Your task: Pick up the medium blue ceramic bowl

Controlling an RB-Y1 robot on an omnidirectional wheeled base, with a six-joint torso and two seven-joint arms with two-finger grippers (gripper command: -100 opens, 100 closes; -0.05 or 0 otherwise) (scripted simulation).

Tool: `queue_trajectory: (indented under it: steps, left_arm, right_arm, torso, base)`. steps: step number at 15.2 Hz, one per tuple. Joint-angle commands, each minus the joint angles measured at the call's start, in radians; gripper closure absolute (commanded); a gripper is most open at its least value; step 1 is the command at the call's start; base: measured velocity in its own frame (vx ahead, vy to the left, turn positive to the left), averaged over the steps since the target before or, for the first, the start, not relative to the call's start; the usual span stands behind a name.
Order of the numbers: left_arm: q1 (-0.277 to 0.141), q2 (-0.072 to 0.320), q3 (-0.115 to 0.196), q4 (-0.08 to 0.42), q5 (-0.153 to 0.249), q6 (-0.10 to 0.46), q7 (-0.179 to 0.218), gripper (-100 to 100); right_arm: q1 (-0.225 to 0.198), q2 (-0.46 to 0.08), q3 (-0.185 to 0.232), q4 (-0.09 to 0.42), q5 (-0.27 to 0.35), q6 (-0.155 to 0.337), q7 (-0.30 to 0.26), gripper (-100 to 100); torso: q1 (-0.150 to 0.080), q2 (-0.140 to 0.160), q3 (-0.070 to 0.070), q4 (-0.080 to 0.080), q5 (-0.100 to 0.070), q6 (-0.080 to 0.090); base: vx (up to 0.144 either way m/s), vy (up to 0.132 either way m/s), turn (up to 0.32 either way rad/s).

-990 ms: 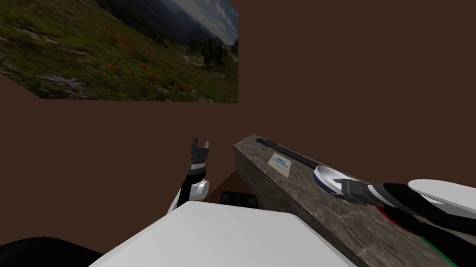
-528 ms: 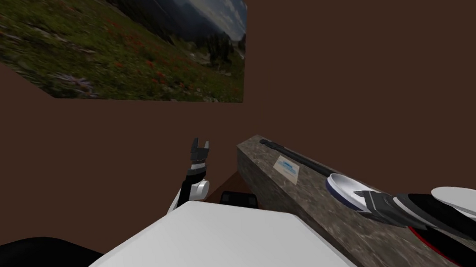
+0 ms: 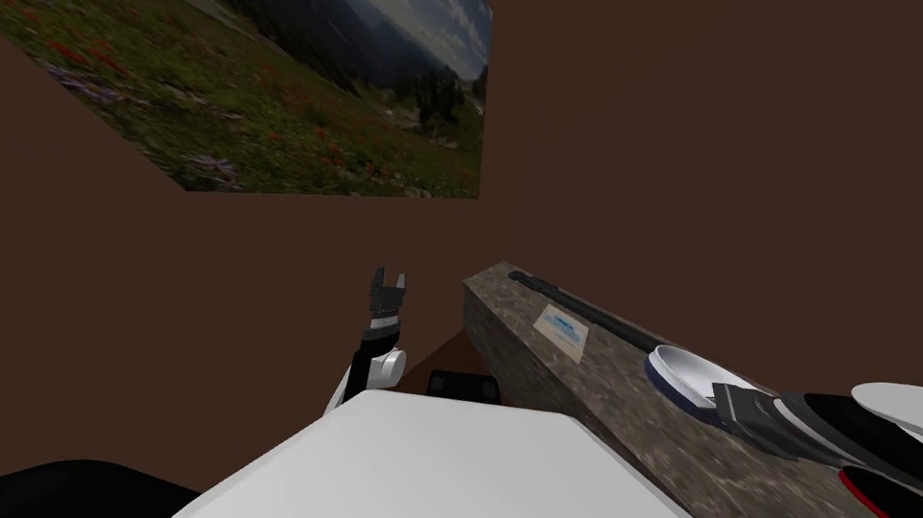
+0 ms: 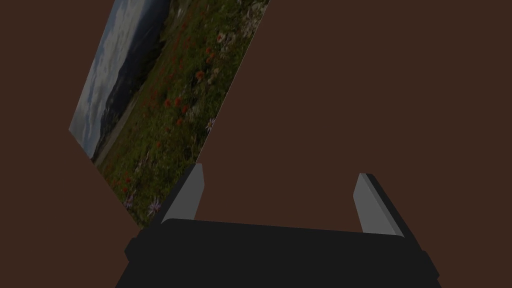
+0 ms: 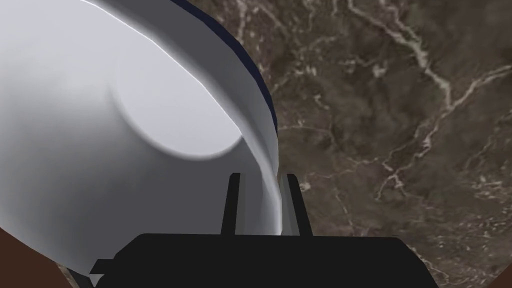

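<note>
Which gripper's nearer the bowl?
Right. The right gripper is shut on the rim of the bowl; the left gripper stands open, raised past the end of the counter, well apart.

The right end effector hides part of the bowl; the card is unreadable.

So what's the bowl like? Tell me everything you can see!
The bowl is round and shallow, shiny white inside with a flat bottom, dark blue outside. It's upright over the brown, veined counter. The right arm's jaws are shut on its rim, one inside, one outside. I can't tell if it's lifted.
</note>
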Motion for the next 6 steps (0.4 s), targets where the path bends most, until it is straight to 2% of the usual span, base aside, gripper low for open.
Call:
queue_trajectory:
  steps: [1,5,6]
  left_arm:
    - [0.0,0.0,0.0,0.0,0.0,0.0,0.0,0]
    - [0.0,0.0,0.0,0.0,0.0,0.0,0.0,0]
    - [0.0,0.0,0.0,0.0,0.0,0.0,0.0,0]
  right_arm:
    - [0.0,0.0,0.0,0.0,0.0,0.0,0.0,100]
    - [-0.01,-0.054,-0.027,-0.02,-0.002,-0.04,0.012,100]
    - [-0.011,-0.034,-0.016,-0.011,0.001,-0.028,0.009,100]
  torso:
    - [0.0,0.0,0.0,0.0,0.0,0.0]
    - [0.004,-0.002,-0.001,0.0,0.003,0.002]
    - [0.006,-0.003,-0.001,0.0,0.003,0.002]
  base:
    - [0.0,0.0,0.0]
    - [0.049,0.033,-0.262]
    - [0.041,0.031,-0.137]
